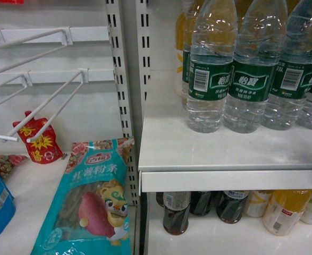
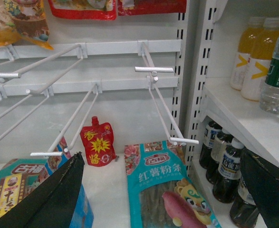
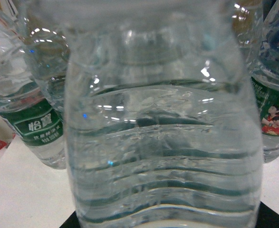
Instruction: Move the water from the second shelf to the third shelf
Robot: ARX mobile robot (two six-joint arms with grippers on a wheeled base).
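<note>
A clear ribbed water bottle [image 3: 163, 142] fills the right wrist view. It stands between the black fingertips [image 3: 273, 219] of my right gripper [image 3: 167, 222], which press against its sides, shut on it. Behind it stand more green-labelled water bottles [image 3: 32, 118] on the white shelf [image 3: 20, 194]. The head view shows a row of these water bottles [image 1: 254, 69] on the shelf [image 1: 219, 180]; neither gripper appears there. My left gripper [image 2: 158, 192] hangs open over the neighbouring bay, fingers [image 2: 49, 199] wide apart and holding nothing.
Dark cola bottles [image 1: 176, 212] and orange juice bottles [image 1: 283, 212] stand on the shelf below. In the left bay lie a teal noodle bag [image 1: 94, 202] and a red sauce pouch [image 1: 38, 141], under white wire hooks [image 1: 49, 106]. A slotted upright [image 1: 129, 79] divides the bays.
</note>
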